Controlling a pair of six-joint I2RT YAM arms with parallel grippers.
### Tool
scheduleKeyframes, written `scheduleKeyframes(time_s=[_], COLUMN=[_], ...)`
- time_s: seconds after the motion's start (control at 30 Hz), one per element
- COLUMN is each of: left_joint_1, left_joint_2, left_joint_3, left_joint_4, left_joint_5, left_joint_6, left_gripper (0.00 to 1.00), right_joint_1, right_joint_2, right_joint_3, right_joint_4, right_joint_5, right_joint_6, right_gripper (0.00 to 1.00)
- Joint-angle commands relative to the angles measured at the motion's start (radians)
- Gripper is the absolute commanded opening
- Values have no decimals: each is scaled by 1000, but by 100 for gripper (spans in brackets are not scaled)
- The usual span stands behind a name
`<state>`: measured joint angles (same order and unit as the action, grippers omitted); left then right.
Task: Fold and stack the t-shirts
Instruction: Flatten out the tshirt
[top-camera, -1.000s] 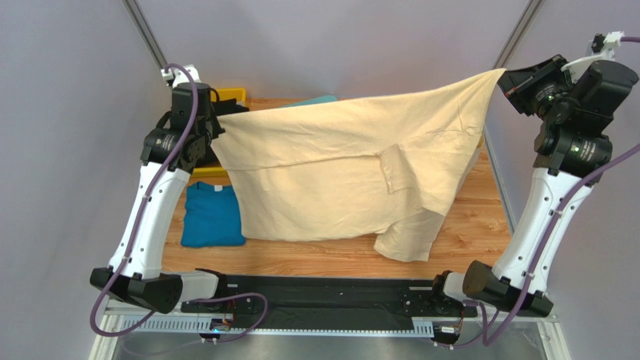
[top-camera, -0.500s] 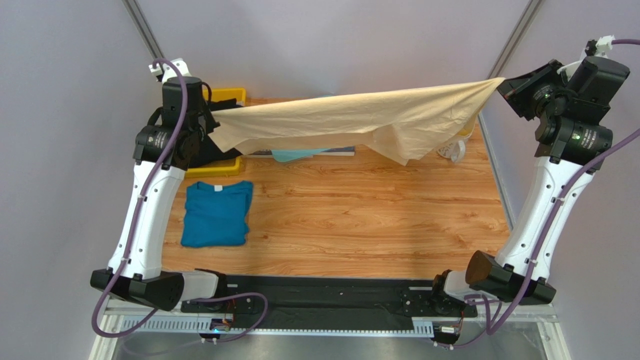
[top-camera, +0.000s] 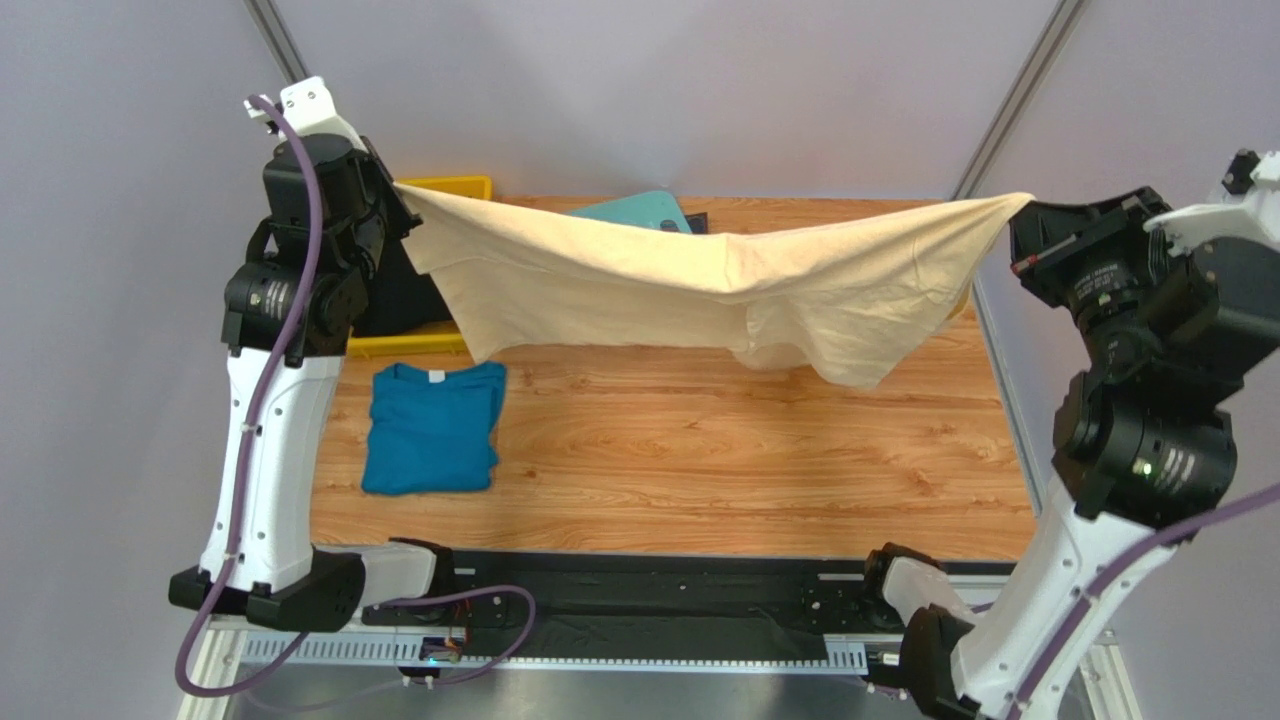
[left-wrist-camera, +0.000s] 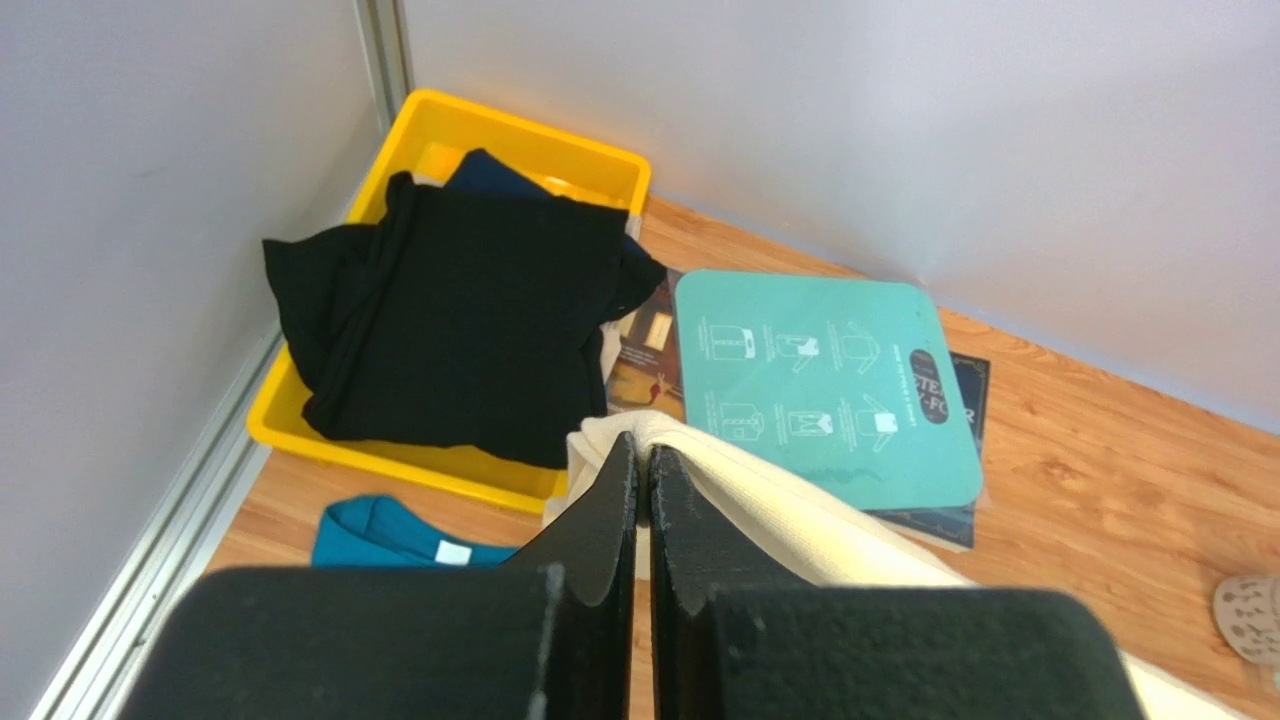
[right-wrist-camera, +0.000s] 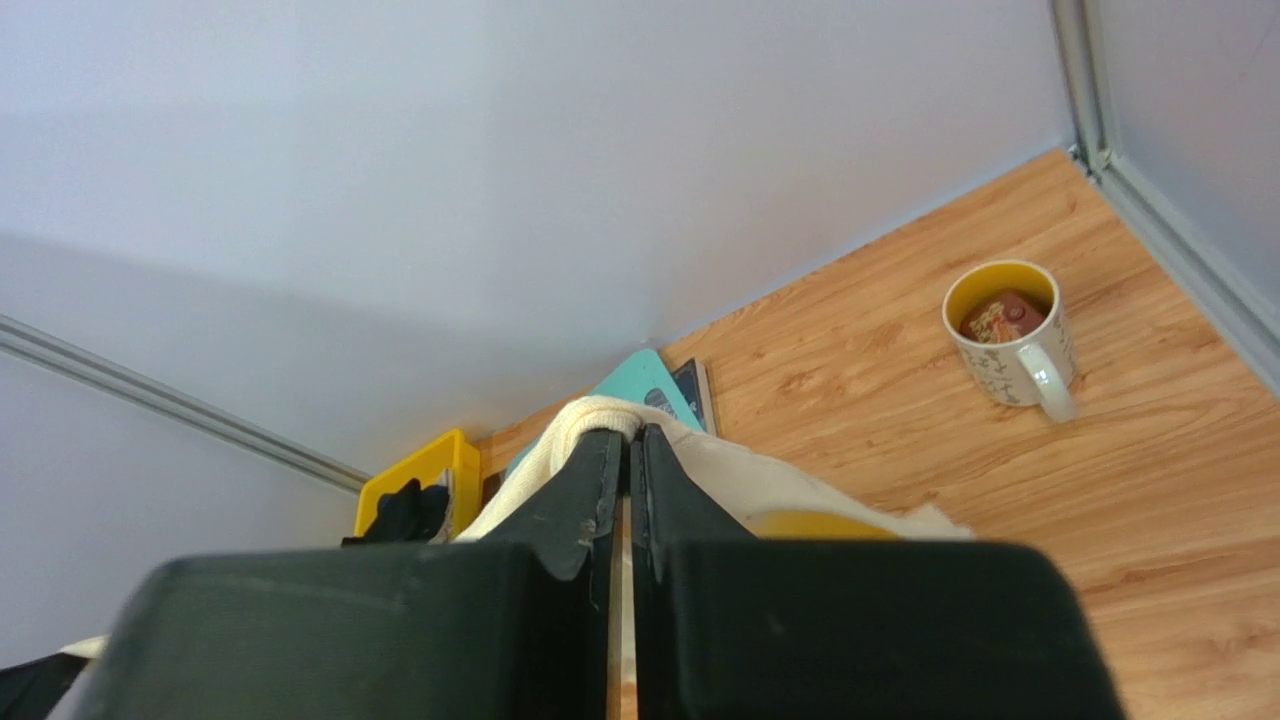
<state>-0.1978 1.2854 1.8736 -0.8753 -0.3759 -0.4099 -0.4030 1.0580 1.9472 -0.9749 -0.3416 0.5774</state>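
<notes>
A pale cream-yellow t-shirt (top-camera: 706, 285) hangs stretched in the air between my two grippers, sagging in the middle above the table. My left gripper (top-camera: 403, 192) is shut on its left corner, seen in the left wrist view (left-wrist-camera: 646, 447). My right gripper (top-camera: 1025, 203) is shut on its right corner, seen in the right wrist view (right-wrist-camera: 628, 435). A folded teal-blue t-shirt (top-camera: 433, 428) lies flat at the left of the table. Black t-shirts (left-wrist-camera: 451, 308) are heaped in a yellow bin (left-wrist-camera: 451, 468) at the back left.
A rigid teal board with white print (left-wrist-camera: 819, 383) lies on a dark book (left-wrist-camera: 962, 393) at the back centre. A mug (right-wrist-camera: 1014, 333) with a yellow inside stands at the back right by the wall rail. The wooden table (top-camera: 721, 465) is walled on three sides.
The left arm has lifted and the right arm has swung a little toward the near side of the table, carrying the cream shirt. It still hangs stretched between the grippers.
</notes>
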Motion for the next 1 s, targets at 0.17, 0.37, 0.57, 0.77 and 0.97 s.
scheduleKeyframes(time_s=[0.17, 0.37, 0.57, 0.77, 0.97], left_joint_1=[-65, -71, -29, 17, 84], left_joint_2=[-201, -192, -78, 31, 182], left_joint_3=[-24, -57, -223, -390, -427], left_joint_4=[73, 73, 61, 114, 173], left_joint_5=[-150, -129, -8, -20, 22], left_joint_6=[103, 126, 40, 36, 94], left_gripper=[0, 0, 0, 0, 0], right_joint_1=[110, 135, 138, 139, 139], right_joint_2=[-107, -44, 164, 345, 509], right_joint_3=[102, 122, 61, 32, -60], right_joint_4=[-84, -70, -24, -13, -28], right_joint_5=[339, 375, 248, 150, 92], right_joint_6=[-140, -148, -96, -68, -94], right_gripper=[0, 0, 0, 0, 0])
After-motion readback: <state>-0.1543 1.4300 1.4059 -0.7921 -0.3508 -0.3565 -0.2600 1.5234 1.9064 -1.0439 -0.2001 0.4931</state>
